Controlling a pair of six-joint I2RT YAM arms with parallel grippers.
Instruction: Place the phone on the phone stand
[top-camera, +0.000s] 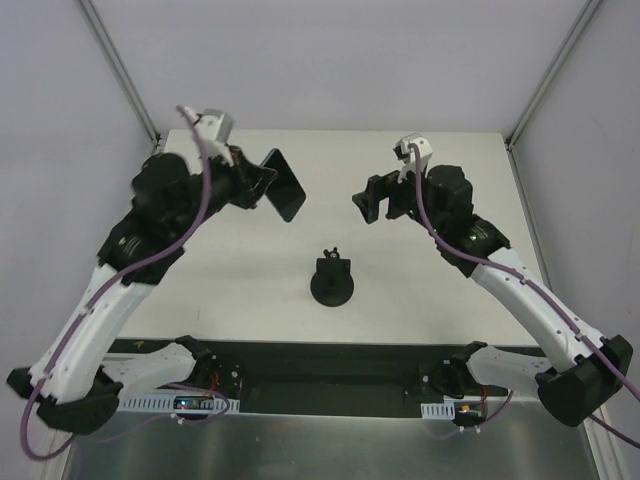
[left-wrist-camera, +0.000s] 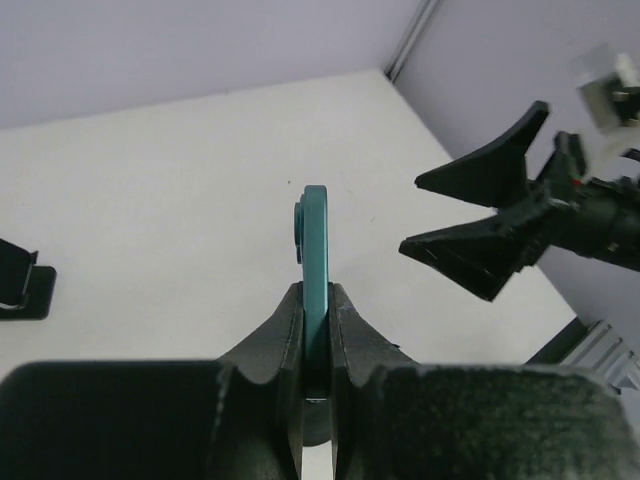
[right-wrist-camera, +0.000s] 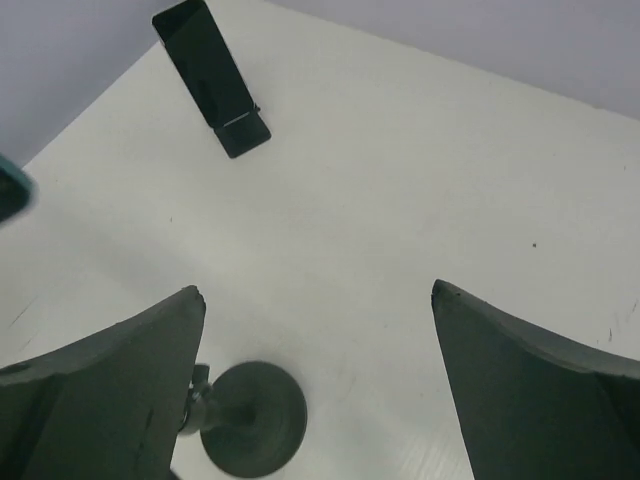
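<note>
My left gripper (top-camera: 268, 180) is shut on the phone (top-camera: 287, 190), a black slab held in the air over the left-centre of the table. In the left wrist view the phone (left-wrist-camera: 316, 235) shows edge-on with a teal rim, pinched between my fingers (left-wrist-camera: 317, 300). The phone stand (top-camera: 331, 280), with a round disc base and a thin upright arm, stands at the table's middle and is bare. My right gripper (top-camera: 372, 200) is open and empty, above and beyond the stand, facing the phone. In the right wrist view the stand (right-wrist-camera: 255, 420) lies low between the spread jaws (right-wrist-camera: 315, 290).
A small black folding stand with a flat upright panel (right-wrist-camera: 210, 75) sits on the table's left part. A black object (left-wrist-camera: 20, 285) at the left edge of the left wrist view may be the same stand. The open right gripper (left-wrist-camera: 480, 215) faces the phone.
</note>
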